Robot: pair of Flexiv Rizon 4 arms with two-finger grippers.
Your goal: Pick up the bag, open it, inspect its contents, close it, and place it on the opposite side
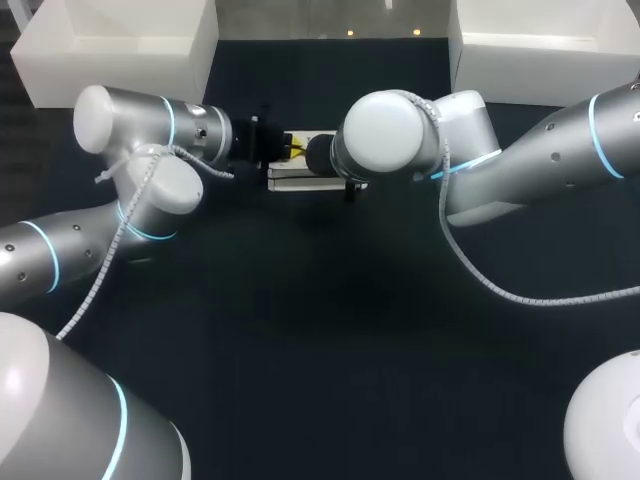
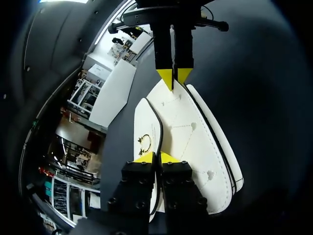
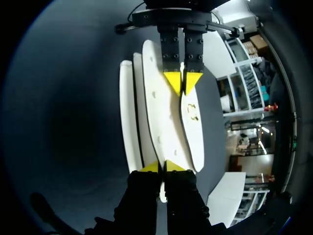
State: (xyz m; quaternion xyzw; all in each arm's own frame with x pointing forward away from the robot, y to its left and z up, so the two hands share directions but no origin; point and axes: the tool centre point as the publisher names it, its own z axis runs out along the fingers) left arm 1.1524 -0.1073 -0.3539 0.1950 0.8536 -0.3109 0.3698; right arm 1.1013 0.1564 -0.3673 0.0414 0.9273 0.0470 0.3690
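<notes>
White bag point(image 2: 195, 142) | black piping, dotted stitching (small gold ring point(image 2: 144, 143) on front)

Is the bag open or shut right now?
The bag looks open: its panels splay apart with dark gaps between, while the left hand and right hand pinch the middle panel at opposite ends. Contents don't show.

Head camera looks down from above-behind; the wrist cameras face each other, close, sharing the white bag point(image 2: 190, 142)
</notes>
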